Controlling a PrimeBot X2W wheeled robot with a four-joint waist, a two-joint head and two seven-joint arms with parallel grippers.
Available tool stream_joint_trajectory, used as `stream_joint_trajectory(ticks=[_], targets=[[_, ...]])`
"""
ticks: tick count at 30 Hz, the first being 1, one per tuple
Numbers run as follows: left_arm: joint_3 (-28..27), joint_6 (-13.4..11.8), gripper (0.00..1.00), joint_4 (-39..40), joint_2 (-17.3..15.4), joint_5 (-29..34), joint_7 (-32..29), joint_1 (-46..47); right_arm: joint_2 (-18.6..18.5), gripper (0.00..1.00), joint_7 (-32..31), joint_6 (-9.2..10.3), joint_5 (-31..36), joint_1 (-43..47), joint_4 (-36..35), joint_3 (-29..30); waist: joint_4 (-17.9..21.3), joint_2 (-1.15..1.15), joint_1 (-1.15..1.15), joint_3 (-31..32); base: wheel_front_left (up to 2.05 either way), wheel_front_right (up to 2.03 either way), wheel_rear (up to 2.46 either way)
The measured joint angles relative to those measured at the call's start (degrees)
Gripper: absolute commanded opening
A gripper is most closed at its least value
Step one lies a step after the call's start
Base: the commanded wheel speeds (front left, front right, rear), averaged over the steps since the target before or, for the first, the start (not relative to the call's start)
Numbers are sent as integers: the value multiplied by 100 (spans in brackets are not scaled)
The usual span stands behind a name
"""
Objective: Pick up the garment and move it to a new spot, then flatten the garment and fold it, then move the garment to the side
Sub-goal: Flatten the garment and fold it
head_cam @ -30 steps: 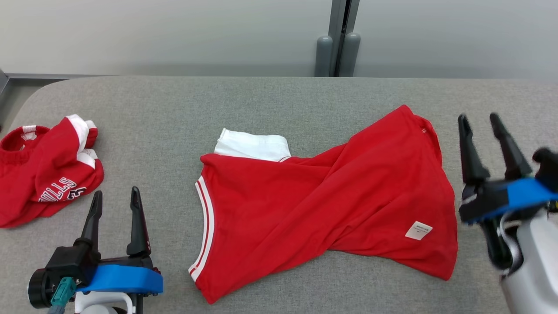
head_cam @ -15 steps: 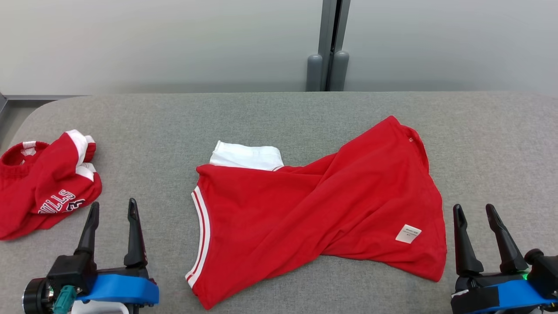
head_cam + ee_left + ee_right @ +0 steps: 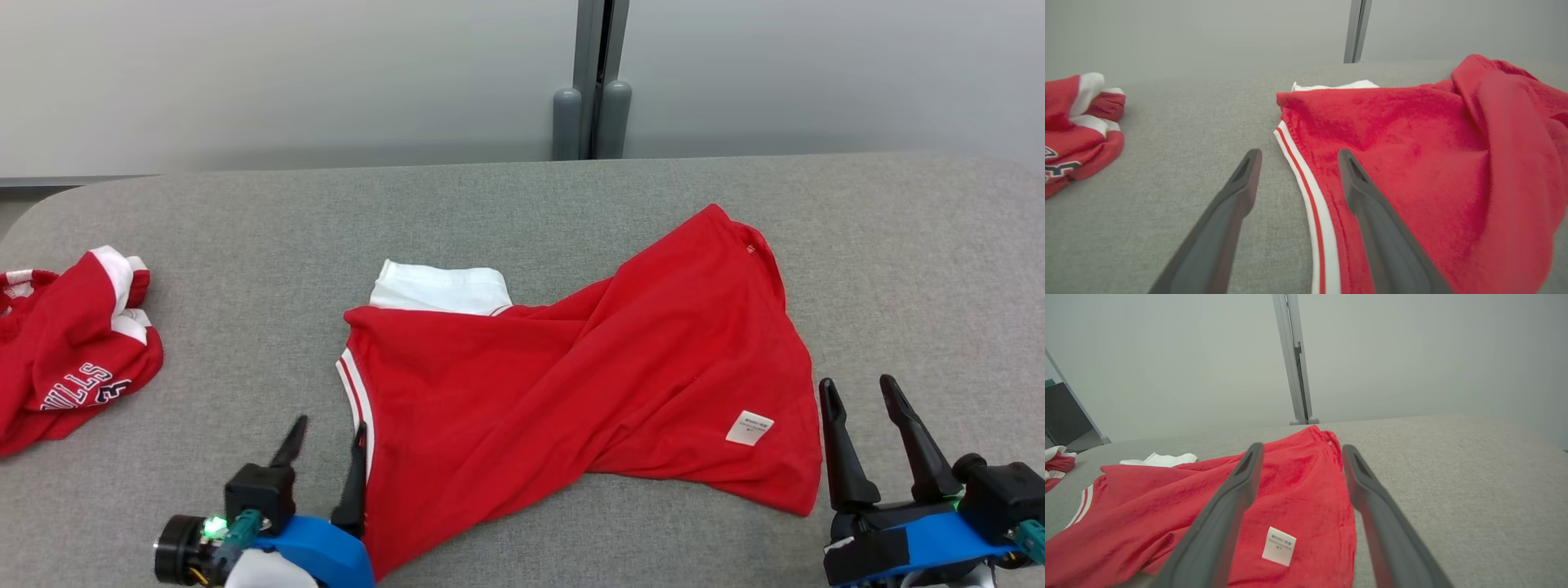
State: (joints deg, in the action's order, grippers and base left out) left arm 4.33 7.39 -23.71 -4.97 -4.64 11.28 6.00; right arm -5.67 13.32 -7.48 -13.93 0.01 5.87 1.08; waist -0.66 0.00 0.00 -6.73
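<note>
A red garment (image 3: 571,392) with a white-striped edge and a white sleeve (image 3: 437,287) lies twisted and inside out across the middle of the grey table (image 3: 506,204). A white label (image 3: 748,428) shows near its right hem. My left gripper (image 3: 328,431) is open at the garment's striped edge (image 3: 1310,204), which runs between its fingers in the left wrist view. My right gripper (image 3: 857,385) is open just right of the garment's lower right corner, with nothing between its fingers. The hem and label (image 3: 1279,546) sit left of the right gripper's fingers.
A second red garment (image 3: 65,359) with white trim and lettering lies crumpled at the table's left edge. A grey post (image 3: 589,82) stands behind the table against the wall. Bare table stretches to the right (image 3: 914,269) and along the back.
The head camera has shifted, sliding the scene left. My left gripper has moved right up to the garment's striped edge. My right gripper dropped from beside the garment's right side to its lower right corner.
</note>
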Motion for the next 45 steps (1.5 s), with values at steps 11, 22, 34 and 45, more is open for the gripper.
stream_joint_trajectory(ticks=[11, 22, 34, 45], targets=[[1070, 4, 100, -822, -398, -589, -870, 8, -36, 100, 13, -1, -10, -93, 105, -11, 146, 0, 0, -118, 0, 0, 0], [1516, 0, 0, -637, -408, -1222, -1157, 4, -21, 100, 41, -1, -18, -96, 132, 32, 72, 0, 0, -121, 0, 0, 0], [1410, -180, 0, 795, -622, -1185, -502, 68, -13, 100, 65, -1, -16, -97, 127, 75, -163, 1, 0, -10, 0, 0, 0], [1149, -232, 0, 1426, -845, -1201, -564, 959, -53, 100, 99, 0, -76, -364, 249, 7, 129, 1, 0, -332, 0, 0, 0]])
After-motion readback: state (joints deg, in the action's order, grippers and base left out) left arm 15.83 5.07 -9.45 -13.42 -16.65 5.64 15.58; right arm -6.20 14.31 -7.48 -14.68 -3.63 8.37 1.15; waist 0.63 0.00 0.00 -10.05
